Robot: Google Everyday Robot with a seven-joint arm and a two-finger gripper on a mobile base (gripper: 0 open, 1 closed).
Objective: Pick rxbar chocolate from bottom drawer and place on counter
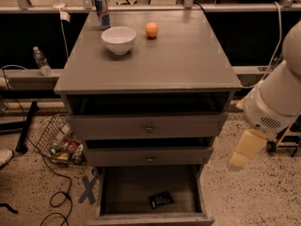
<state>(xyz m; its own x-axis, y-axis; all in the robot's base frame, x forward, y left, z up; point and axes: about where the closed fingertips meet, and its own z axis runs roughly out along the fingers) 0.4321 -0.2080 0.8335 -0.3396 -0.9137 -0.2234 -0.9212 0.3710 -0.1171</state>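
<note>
While hand [242,153] hangs beside cabinet [188,125], speckled floor [263,199]

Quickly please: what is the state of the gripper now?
Gripper: cannot be told; it hangs beside the cabinet, on the view's right, away from the rxbar chocolate in the bottom drawer.

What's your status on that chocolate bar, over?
Gripper out to the right of the middle drawer, clear of it. Rxbar chocolate flat in the open bottom drawer, near its front. Nothing over it.
</note>
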